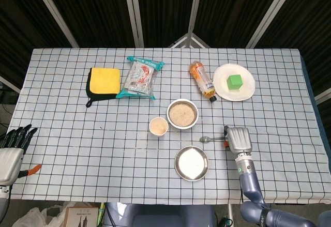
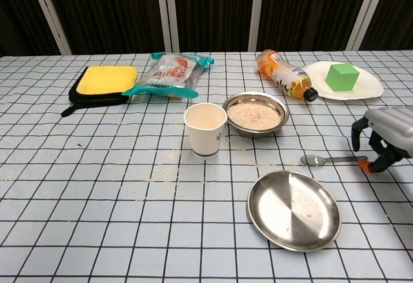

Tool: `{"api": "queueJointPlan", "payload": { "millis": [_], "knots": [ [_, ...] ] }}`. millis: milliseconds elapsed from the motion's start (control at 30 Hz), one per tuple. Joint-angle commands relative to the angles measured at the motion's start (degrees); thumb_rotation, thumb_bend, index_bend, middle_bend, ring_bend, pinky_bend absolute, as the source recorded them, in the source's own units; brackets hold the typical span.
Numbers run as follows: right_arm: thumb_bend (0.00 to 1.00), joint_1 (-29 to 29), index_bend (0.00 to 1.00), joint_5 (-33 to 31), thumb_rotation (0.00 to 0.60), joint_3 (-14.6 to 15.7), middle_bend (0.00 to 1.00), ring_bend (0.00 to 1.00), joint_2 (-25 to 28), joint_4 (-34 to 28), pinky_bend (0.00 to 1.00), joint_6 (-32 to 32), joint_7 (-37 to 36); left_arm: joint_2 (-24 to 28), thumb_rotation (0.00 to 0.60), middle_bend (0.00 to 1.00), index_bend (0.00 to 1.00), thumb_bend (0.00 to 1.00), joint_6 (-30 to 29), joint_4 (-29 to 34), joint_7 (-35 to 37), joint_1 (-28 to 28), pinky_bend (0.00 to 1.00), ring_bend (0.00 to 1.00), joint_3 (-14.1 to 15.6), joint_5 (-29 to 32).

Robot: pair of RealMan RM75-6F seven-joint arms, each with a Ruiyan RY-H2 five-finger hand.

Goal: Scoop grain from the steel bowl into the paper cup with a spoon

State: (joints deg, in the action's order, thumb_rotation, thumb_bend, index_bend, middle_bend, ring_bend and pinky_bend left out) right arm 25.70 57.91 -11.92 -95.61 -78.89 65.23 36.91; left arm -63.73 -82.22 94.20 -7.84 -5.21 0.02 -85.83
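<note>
Your right hand (image 2: 381,142) hangs low over the handle end of the spoon (image 2: 328,160), fingers curled downward on either side of the grey handle tip; from these views you cannot tell whether they are actually clamped on it or only bracketing it. The spoon lies flat on the worktop (image 1: 77,149), its bowl pointing away from your hand toward the middle.

Just beyond the spoon's bowl, nearer your body, sits an empty steel plate (image 2: 294,209), close beside the spoon but not touching it. Farther inward from the hand stands the steel bowl (image 2: 256,113) holding grain, and touching or nearly touching its left side is the upright paper cup (image 2: 205,128); nothing stands between the spoon and these two. Loose grains are scattered on the cloth around the cup.

Past the hand toward the back edge, a bottle (image 2: 284,74) lies on its side next to a white plate (image 2: 345,88) carrying a green block (image 2: 341,76). Well across the worktop lie a snack packet (image 2: 170,74) and a yellow sponge (image 2: 106,80).

Your left hand (image 1: 11,149) rests off the worktop's near corner, fingers spread, holding nothing.
</note>
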Motion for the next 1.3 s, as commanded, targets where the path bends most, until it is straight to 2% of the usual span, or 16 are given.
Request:
{"api": "queueJointPlan", "payload": {
  "millis": [33,533,900,1300],
  "knots": [
    [0.4,0.15,0.52,-0.02,0.6,0.13,0.89,0.96,-0.25,0.21,1.0,0.07,-0.27,0.0,0.6,0.0,0.0,0.0,0.05,0.05,-0.04,-0.02,0.0,0.0,-0.01,0.06],
    [0.4,1.04,0.53,0.35,0.6,0.57,0.89,0.96,-1.76,1.88,1.0,0.57,-1.79,-0.01,0.6,0.0,0.0,0.0,0.15,0.27,-0.23,-0.02,0.0,0.0,-0.03,0.29],
    [0.4,1.61,0.53,-0.71,0.6,1.04,0.89,0.96,-2.45,2.39,1.0,0.5,-0.31,0.07,0.6,0.0,0.0,0.0,0.27,0.29,0.04,-0.06,0.0,0.0,-0.03,0.35],
    [0.45,1.85,0.55,-1.4,0.6,1.28,0.89,0.96,-2.53,2.5,1.0,0.53,-0.21,0.03,0.6,0.0,0.0,0.0,0.28,0.41,-0.15,-0.08,0.0,0.0,-0.05,0.42]
  ]
}}
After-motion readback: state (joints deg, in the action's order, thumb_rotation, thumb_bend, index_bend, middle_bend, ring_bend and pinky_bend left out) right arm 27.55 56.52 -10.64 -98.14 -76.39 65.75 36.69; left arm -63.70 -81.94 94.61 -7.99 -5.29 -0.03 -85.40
